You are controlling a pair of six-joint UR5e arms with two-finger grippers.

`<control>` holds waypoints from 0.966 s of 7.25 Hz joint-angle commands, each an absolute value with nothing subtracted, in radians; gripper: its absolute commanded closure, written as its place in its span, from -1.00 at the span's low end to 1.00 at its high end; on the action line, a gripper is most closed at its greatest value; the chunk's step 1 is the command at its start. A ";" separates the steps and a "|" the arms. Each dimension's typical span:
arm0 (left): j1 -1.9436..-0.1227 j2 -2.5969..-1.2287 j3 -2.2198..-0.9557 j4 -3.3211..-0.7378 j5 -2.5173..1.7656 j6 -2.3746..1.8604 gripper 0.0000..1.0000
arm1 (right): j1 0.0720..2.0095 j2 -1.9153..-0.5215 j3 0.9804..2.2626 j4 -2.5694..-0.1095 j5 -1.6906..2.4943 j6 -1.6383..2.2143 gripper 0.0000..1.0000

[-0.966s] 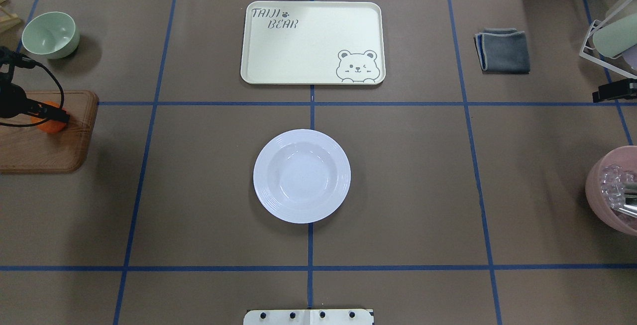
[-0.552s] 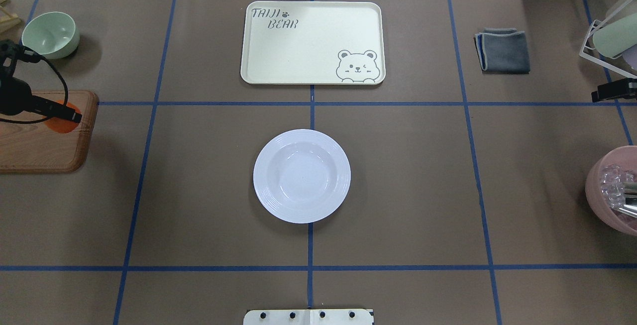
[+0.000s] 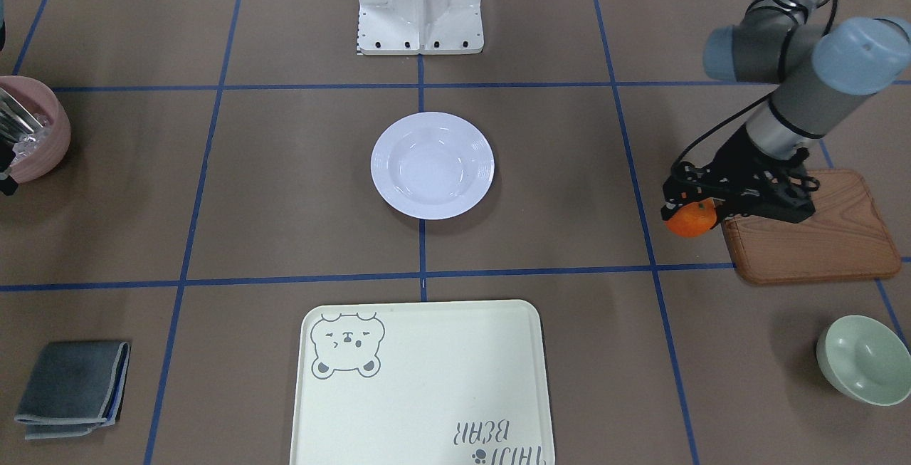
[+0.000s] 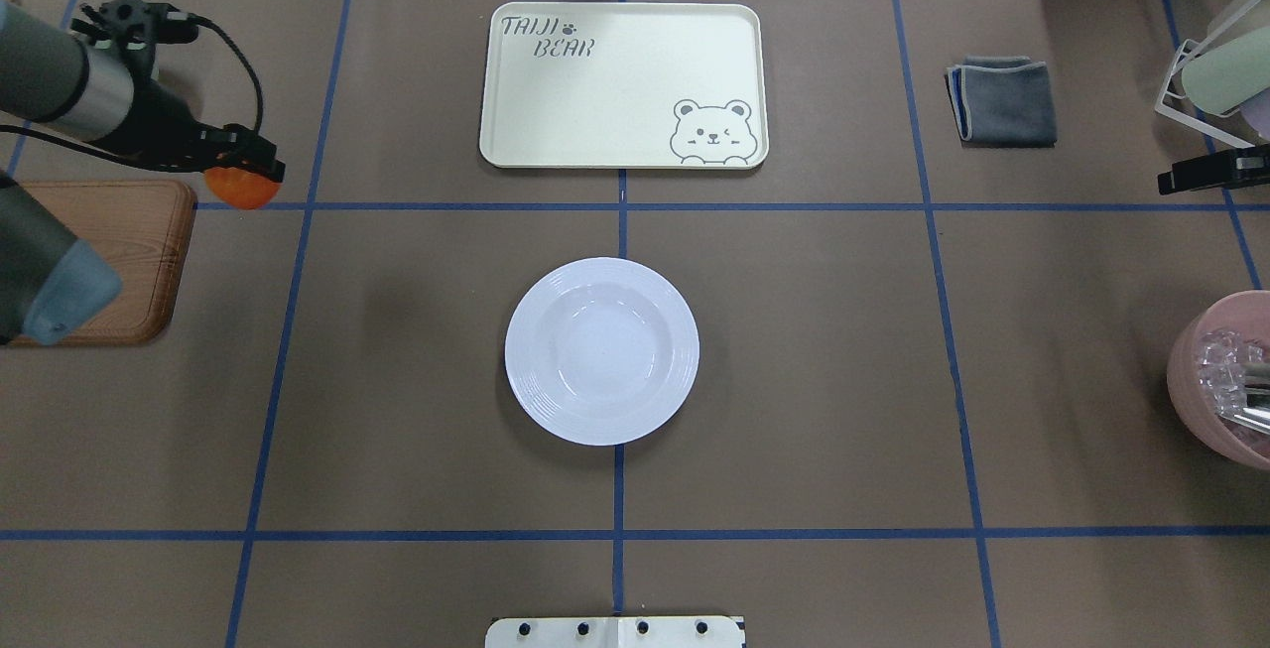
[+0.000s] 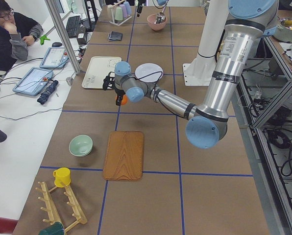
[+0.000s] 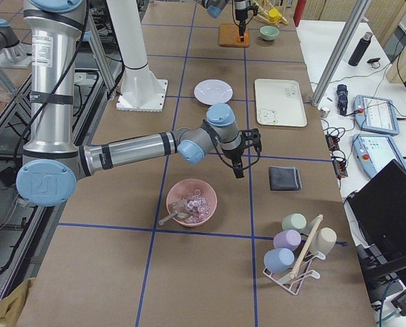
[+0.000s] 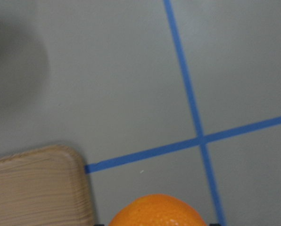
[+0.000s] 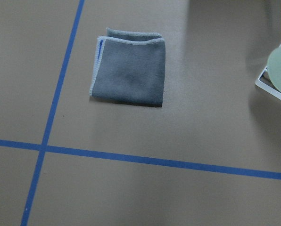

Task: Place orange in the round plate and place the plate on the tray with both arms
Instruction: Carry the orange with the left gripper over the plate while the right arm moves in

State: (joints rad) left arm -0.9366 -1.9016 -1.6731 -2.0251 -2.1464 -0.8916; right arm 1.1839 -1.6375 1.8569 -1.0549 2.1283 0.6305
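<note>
My left gripper [image 4: 244,170] is shut on the orange [image 4: 238,192], held in the air just past the far right corner of the wooden board. The left wrist view shows the orange [image 7: 157,212] at its bottom edge below a tape crossing. The white round plate [image 4: 601,350] sits empty at the table's middle, well to the right of the orange [image 3: 690,221]. The cream bear tray [image 4: 623,82] lies empty beyond the plate. My right gripper [image 4: 1181,180] hovers at the right edge near the grey cloth; I cannot tell whether it is open or shut.
The wooden board [image 4: 119,261] lies at the left edge, a pale green bowl [image 3: 862,358] beyond it. A folded grey cloth [image 4: 1002,100], a cup rack [image 4: 1215,77] and a pink bowl [image 4: 1225,380] holding clear pieces stand on the right. The white base block [image 4: 615,631] is at the near edge.
My left arm has lifted the orange off the wooden board and carried it right and away from the robot, past the board's corner. The right gripper has crept slightly left.
</note>
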 commanded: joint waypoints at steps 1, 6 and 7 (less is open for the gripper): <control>-0.782 -2.070 -1.678 -1.877 -2.009 -1.070 1.00 | 1.133 -1.547 1.858 -1.048 2.131 0.594 -0.98; -0.432 -2.269 -1.661 -1.755 -1.719 -1.385 1.00 | 0.941 -1.457 1.875 -1.051 2.082 0.600 -0.98; -0.381 -2.273 -1.655 -1.755 -1.669 -1.402 1.00 | 0.905 -1.447 1.875 -1.052 2.031 0.601 -0.98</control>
